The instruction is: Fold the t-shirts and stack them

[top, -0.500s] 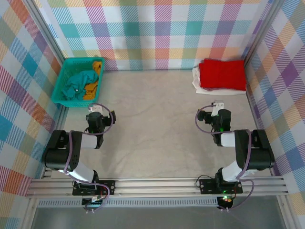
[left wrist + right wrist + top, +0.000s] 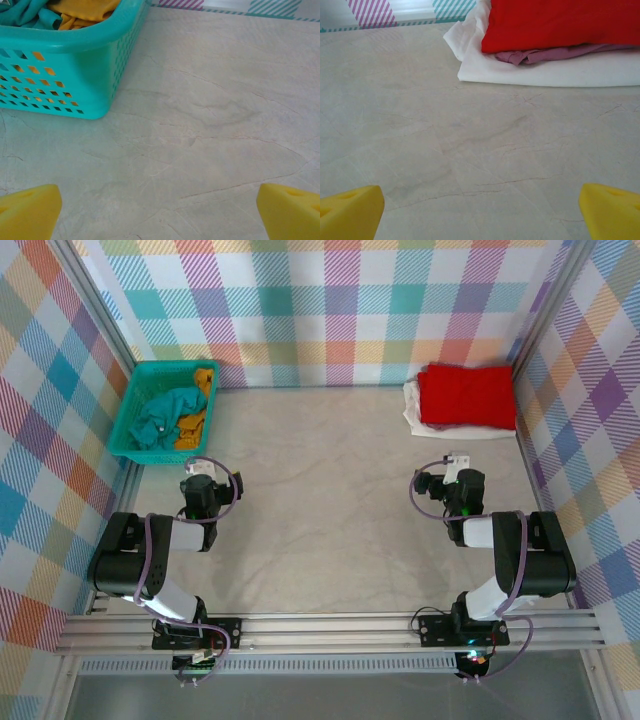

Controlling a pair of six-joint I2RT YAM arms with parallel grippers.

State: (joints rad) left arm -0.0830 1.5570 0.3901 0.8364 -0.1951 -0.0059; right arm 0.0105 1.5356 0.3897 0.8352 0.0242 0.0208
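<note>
A folded red t-shirt [image 2: 467, 396] lies on a folded white t-shirt [image 2: 412, 408] at the back right; the red t-shirt [image 2: 560, 22] tops a mauve layer [image 2: 545, 54] and the white t-shirt [image 2: 545, 72]. A crumpled teal t-shirt [image 2: 160, 418] and a mustard-yellow t-shirt [image 2: 195, 410] lie in the teal mesh basket [image 2: 125, 445], and the yellow t-shirt [image 2: 85, 10] shows over the basket [image 2: 65, 70] rim. My left gripper [image 2: 202, 471] sits just in front of the basket, open and holding nothing, yellow fingertips [image 2: 27, 210] wide apart. My right gripper [image 2: 455, 478] is open before the stack, fingertips [image 2: 610, 207] spread.
Plaid walls close the table on the left, back and right. Bare marbled tabletop [image 2: 320, 490] spreads between the arms and from the basket to the stack. A metal rail [image 2: 330, 630] runs along the near edge.
</note>
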